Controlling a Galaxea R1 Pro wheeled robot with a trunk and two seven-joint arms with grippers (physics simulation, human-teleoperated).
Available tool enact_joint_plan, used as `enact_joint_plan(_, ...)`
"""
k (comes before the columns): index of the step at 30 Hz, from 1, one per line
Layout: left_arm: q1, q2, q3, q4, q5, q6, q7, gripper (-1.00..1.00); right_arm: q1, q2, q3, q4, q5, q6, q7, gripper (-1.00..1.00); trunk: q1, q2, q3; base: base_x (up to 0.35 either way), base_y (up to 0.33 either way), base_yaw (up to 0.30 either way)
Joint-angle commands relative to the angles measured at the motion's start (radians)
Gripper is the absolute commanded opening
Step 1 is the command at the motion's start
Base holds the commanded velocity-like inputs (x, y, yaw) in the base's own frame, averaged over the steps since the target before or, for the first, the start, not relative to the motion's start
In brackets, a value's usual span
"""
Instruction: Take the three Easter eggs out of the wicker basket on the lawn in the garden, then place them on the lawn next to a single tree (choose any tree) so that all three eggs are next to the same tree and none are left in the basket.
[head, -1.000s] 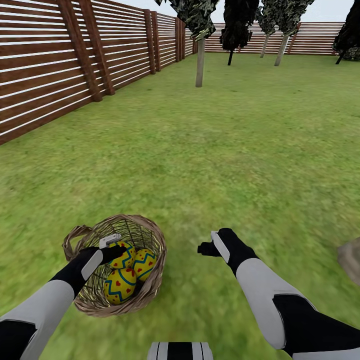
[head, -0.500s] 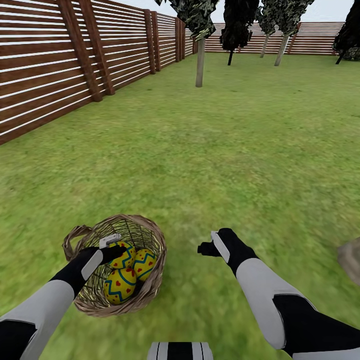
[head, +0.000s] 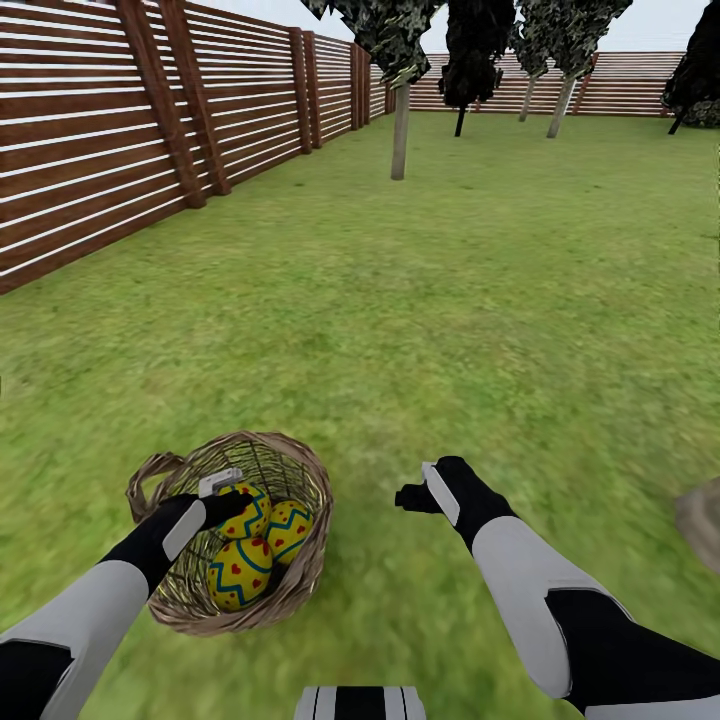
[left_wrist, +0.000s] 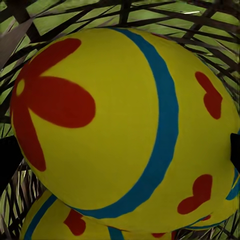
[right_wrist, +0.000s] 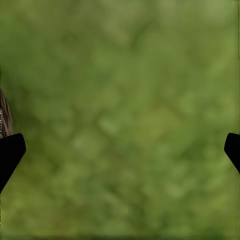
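Three Easter eggs all sitting in the wicker basket, which rests on the lawn low and left in the head view, close in front of the robot. Left end effector down inside the basket at the topmost egg; in the left wrist view that flower egg looms huge with dark fingertips showing at either flank, so fingers spread and straddling it, no firm clamp visible yet. Right end effector hanging over bare grass just beside the basket, fingers wide apart with nothing between them. Looks like the grasp-the-first-egg step, none of the three moved out so far. To do it well: centre the pads on the widest part of the egg rather than near a tip, since a smooth rounded shell probably squirts out of an off-centre pinch. Close slowly, then lift straight up to clear the braided rim instead of dragging sideways, otherwise likely to tip the light basket or roll the two neighbours underneath. Also worth watching the wicker weave so a finger doesn't snag. Nearest decent candidate tree stands well away up by the fence, so a secure hold matters for the drive. Free right arm could maybe grab a second egg to save a trip.
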Motion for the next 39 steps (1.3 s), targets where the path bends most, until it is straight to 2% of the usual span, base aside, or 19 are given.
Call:
enact_joint_plan(1, 0.000, 0.001, -0.008, -0.002, 0.008, 0.003, 0.009, -1.00, 0.000, 0.001, -0.006, -0.001, -0.010, 0.003, -0.009, 1.00, 0.000, 0.000, -0.001, 0.000, 0.000, 0.000)
enact_joint_plan(12, 0.000, 0.001, -0.008, -0.002, 0.008, 0.003, 0.009, -1.00, 0.000, 0.001, -0.006, -0.001, -0.009, 0.003, -0.009, 1.00, 0.000, 0.000, -0.001, 0.000, 0.000, 0.000)
enact_joint_plan(14, 0.000, 0.001, -0.008, -0.002, 0.008, 0.004, 0.009, -1.00, 0.000, 0.001, -0.006, -0.001, -0.010, 0.003, -0.009, 1.00, -0.001, 0.000, 0.007, 0.000, 0.000, 0.000)
enact_joint_plan(39, 0.000, 0.001, -0.008, -0.004, 0.008, 0.002, 0.008, -1.00, 0.000, 0.001, -0.006, -0.001, -0.009, 0.003, -0.009, 1.00, -0.001, 0.000, 0.007, -0.008, 0.000, 0.000)
